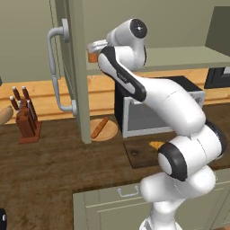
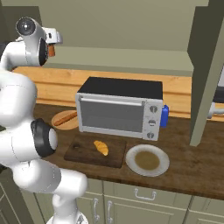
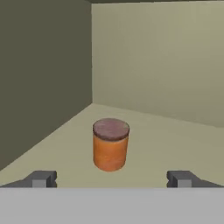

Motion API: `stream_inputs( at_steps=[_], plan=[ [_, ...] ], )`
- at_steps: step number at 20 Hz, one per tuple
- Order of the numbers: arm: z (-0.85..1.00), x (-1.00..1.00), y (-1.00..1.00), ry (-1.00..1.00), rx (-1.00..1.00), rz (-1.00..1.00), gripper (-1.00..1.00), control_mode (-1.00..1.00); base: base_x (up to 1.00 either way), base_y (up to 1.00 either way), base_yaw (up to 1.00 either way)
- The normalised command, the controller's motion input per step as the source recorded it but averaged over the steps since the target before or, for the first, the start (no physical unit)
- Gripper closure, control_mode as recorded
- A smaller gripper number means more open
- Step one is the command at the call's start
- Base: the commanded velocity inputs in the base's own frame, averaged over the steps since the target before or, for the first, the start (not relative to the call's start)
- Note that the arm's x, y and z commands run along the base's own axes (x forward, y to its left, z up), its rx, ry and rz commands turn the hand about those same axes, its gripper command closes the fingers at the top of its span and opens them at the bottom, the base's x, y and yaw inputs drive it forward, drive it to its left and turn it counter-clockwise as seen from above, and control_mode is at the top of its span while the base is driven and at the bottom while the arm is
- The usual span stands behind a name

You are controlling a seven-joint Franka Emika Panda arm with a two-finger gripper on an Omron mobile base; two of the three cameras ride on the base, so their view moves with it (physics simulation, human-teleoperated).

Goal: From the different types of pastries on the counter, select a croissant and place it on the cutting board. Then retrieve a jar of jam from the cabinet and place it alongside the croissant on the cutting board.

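Shelf [image 3: 175,140]; jam jar [image 3: 111,144] before spread claw [image 3: 111,178]

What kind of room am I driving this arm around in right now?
A rendered home kitchen, by the look of it: a wood-grain counter with drawers below, a toaster oven against the wall, a knife block, and a wall cabinet where a jar of jam stands.

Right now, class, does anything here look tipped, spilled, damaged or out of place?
Nothing stands out. The jar of jam stands upright on the cabinet shelf, lid on, with the open fingers apart from it. The croissant lies flat on the cutting board.
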Motion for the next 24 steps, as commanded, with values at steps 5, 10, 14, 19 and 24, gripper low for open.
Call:
stream_inputs(
  at_steps=[5,10,14,19,24],
  plan=[
    [0.02,0.52,0.35,0.25,-0.01,0.00,-1.00,-1.00,0.00,0.00,0.00],
    [0.06,0.19,0.20,0.08,-0.03,0.00,-1.00,-1.00,0.00,0.00,0.00],
    [-0.12,0.16,0.00,-0.07,-0.03,0.00,-1.00,-1.00,0.00,0.00,0.00],
    [-0.31,0.07,0.00,-0.14,-0.05,0.00,-1.00,-1.00,0.00,0.00,0.00],
    [-0.35,0.05,0.00,-0.11,0.00,0.00,-1.00,-1.00,0.00,0.00,0.00]
  ],
)
